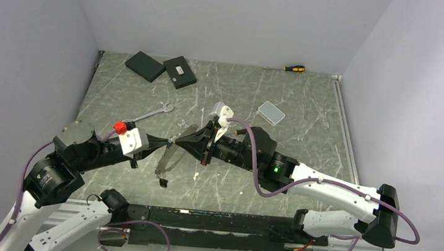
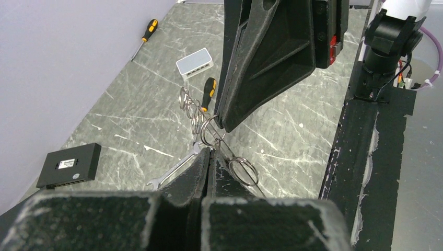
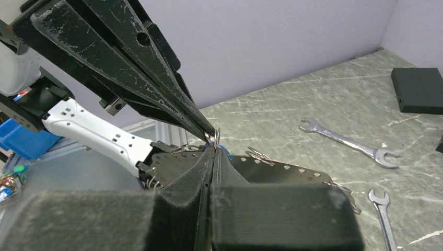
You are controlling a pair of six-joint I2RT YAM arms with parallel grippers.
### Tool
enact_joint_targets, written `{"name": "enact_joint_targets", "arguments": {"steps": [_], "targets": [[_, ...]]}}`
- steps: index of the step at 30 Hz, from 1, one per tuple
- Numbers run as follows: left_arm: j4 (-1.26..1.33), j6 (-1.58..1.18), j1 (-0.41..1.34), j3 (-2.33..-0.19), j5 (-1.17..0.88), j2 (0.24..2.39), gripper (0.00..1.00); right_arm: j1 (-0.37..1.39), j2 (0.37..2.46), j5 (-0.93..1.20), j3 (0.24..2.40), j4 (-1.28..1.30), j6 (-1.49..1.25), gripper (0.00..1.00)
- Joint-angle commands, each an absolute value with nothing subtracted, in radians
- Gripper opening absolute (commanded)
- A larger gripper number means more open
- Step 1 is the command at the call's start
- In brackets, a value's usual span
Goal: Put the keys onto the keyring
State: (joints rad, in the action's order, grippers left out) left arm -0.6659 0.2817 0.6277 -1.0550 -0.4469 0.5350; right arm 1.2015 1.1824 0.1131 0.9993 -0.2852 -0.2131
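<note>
Closest to me, the two arms meet tip to tip above the table (image 1: 304,146). The left gripper (image 2: 209,152) is clamped tight, and so is the right gripper (image 3: 213,151). As far as I can tell, both pinch the keyring (image 2: 201,130), held up off the surface between them. It is thin springy wire, so I'd expect it to twist or flick if it is squeezed off-centre.

A dark perforated strip (image 3: 284,167) with more small rings dangles just below, and it could snag.

Just beyond, the keys lie flat on the stone, neither one threaded yet: one key (image 3: 346,141) and a second key (image 3: 385,212) near it. They look stiff, light and slick (bare steel, hardly any edge to get under). The shank is the place to grip, which leaves an open-jaw end free. One arm would have to let go of the ring first.

A short screwdriver (image 2: 209,91) lies under the right arm. Farther back are a white box (image 1: 270,112) and two black boxes (image 1: 145,66). Another screwdriver (image 1: 294,67) lies at the far wall, well clear.
</note>
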Motion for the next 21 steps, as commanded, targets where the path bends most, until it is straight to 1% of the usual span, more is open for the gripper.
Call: {"name": "enact_joint_targets", "arguments": {"steps": [1,10,21], "targets": [[-0.605,0.259,0.626,-1.052,-0.453,0.55,0.0,1.207,1.162,0.13,1.029,-0.367,-0.231,0.0],[-0.609,0.266,0.625,-1.06,-0.436,0.553,0.0,1.209,1.153,0.132,1.025,-0.37,-0.239,0.0],[-0.617,0.286,0.626,-1.076,-0.357,0.548,0.0,1.21,1.133,0.131,1.016,-0.336,-0.248,0.0]]}}
